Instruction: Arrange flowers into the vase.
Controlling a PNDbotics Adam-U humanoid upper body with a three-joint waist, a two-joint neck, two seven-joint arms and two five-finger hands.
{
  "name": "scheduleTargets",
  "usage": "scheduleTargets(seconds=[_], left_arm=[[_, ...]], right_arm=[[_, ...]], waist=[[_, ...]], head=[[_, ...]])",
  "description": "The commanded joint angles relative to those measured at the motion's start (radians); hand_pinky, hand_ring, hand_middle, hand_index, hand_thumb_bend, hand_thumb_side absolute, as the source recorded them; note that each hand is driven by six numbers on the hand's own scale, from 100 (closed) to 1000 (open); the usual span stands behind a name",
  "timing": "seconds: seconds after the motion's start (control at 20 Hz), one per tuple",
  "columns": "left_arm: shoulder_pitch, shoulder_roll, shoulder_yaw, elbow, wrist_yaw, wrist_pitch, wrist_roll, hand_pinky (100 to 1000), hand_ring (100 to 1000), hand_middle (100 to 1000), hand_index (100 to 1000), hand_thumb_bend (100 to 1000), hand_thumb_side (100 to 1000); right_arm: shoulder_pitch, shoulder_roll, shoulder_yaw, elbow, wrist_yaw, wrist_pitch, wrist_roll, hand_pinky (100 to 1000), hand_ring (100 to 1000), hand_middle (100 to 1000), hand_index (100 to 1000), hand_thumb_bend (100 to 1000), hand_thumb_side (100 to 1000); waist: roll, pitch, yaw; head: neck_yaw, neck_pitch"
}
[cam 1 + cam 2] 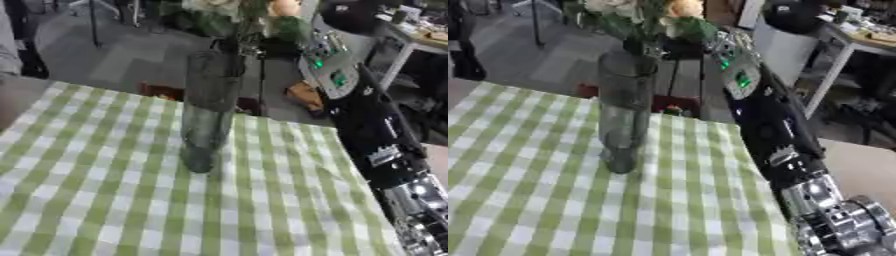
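Note:
A tall dark glass vase (208,112) stands upright on the green-and-white checked tablecloth (96,195). Flowers rise from its mouth: a pale bloom (610,6), an orange bloom (682,8) and green leaves (689,27). My right arm comes up from the lower right, black with silver joints. Its hand (732,65), showing green lights, is level with the top of the vase, just right of the leaves. Where the hand meets the flowers is blurred, so I cannot make out whether it touches them. My left hand shows in neither view.
The table's far edge runs just behind the vase, with grey floor beyond. Small red-brown objects (162,91) sit past that edge. A cluttered desk (411,30) and a black round thing (348,15) stand at the upper right.

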Motion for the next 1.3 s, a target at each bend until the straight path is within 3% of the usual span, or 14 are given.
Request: scheduleTargets(seconds=[0.05,0.25,0.35,0.4,0.5,0.85,1.3], left_arm=[[-0.004,0.003,0.008,-0.014,-0.002,0.002,-0.001,494,836,936,939,100,850],[-0.002,0.003,0.009,-0.014,-0.002,0.003,0.0,493,836,936,939,100,852],[-0.001,0.002,0.008,-0.014,-0.002,0.004,-0.001,493,836,936,939,100,852],[-0.001,0.002,0.008,-0.014,-0.002,0.004,-0.001,491,836,936,939,100,852],[0.0,0.002,0.008,-0.014,-0.002,0.005,-0.001,490,837,936,939,100,852],[0.002,0.001,0.008,-0.014,-0.001,0.006,-0.002,483,837,937,939,100,853],[0.006,0.0,0.009,-0.014,-0.001,0.008,-0.002,482,837,938,939,100,851]], right_arm=[[-0.033,-0.032,-0.016,0.0,0.014,0.002,0.062,939,1000,901,971,742,1000],[-0.036,-0.034,-0.025,-0.006,0.015,0.007,0.099,944,1000,905,982,754,1000],[-0.035,-0.036,-0.025,-0.004,0.021,0.011,0.116,948,1000,915,992,816,1000],[-0.035,-0.036,-0.024,0.0,0.027,0.013,0.13,951,1000,925,1000,905,944],[-0.035,-0.036,-0.02,0.012,0.043,0.021,0.175,958,1000,940,1000,986,830],[-0.035,-0.037,-0.033,0.018,0.083,0.075,0.273,968,1000,956,1000,1000,782],[-0.031,-0.038,-0.045,0.016,0.096,0.098,0.285,964,1000,954,1000,991,789]], waist=[[0.012,-0.025,-0.002],[0.011,-0.027,-0.003],[0.01,-0.028,-0.003],[0.009,-0.028,-0.003],[0.009,-0.029,-0.003],[0.011,-0.029,-0.005],[0.017,-0.031,-0.009]], head=[[0.004,0.0],[0.005,0.0],[0.007,0.0],[0.007,-0.001],[0.008,-0.002],[0.008,-0.002],[0.01,0.002]])
